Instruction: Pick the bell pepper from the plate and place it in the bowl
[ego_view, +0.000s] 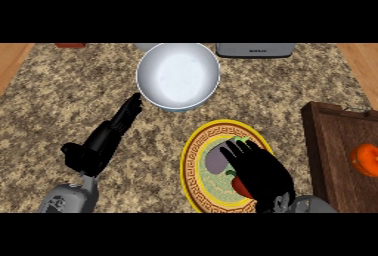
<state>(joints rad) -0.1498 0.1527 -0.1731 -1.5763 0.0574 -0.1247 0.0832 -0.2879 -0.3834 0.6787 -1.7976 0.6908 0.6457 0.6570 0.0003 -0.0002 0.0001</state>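
Your right hand (257, 167) hovers over the yellow plate (193, 165), fingers spread and open, nothing gripped. The bell pepper (238, 186), red, peeks out just under its palm. Lower straight down and curl round it before lifting toward the bowl (178, 75), far left. Your left hand (111, 135) rests open.

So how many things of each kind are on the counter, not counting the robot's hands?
Bowl: 1
Plate: 1
Red pepper on the plate, partly under the right hand: 1
Wooden tray: 1
Orange thing on the tray: 1
Grey appliance at the far edge: 1
Red thing at the far left edge: 1
Purple eggplant on the plate: 1
Total: 8
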